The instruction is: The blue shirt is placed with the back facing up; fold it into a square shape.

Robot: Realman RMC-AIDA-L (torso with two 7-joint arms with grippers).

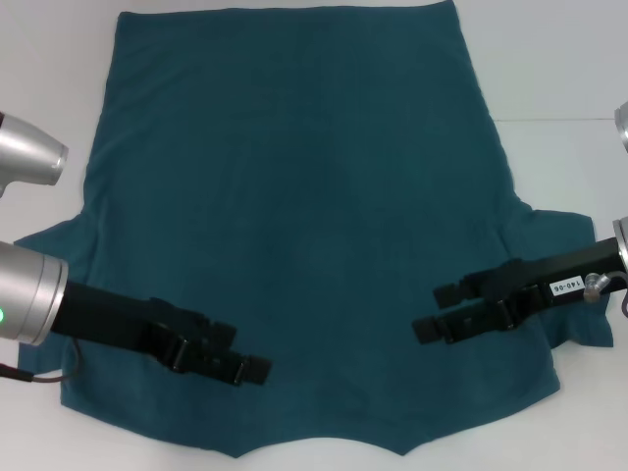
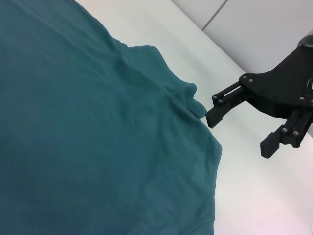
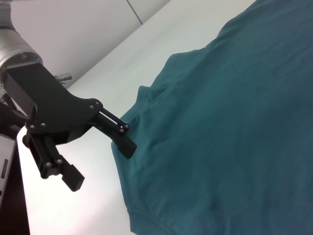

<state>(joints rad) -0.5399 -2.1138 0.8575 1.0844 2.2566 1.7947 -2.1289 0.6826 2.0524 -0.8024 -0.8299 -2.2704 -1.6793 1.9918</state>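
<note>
The blue shirt [image 1: 304, 226] lies spread flat on the white table [image 1: 549, 59], plain side up, hem at the far side and neckline at the near edge. Its sleeves stick out at left and right. My left gripper [image 1: 247, 351] hangs open over the near left part of the shirt, nothing between its fingers. My right gripper [image 1: 428, 310] is open over the near right part, beside the right sleeve. The left wrist view shows the shirt [image 2: 88, 122] and the open right gripper [image 2: 239, 129]. The right wrist view shows the shirt [image 3: 234, 122] and the open left gripper [image 3: 100, 165].
Bare white tabletop surrounds the shirt on the left [image 1: 49, 59] and right. A thin seam line [image 1: 559, 120] crosses the table at the far right. The near hem of the shirt stops just short of the bottom edge of the head view.
</note>
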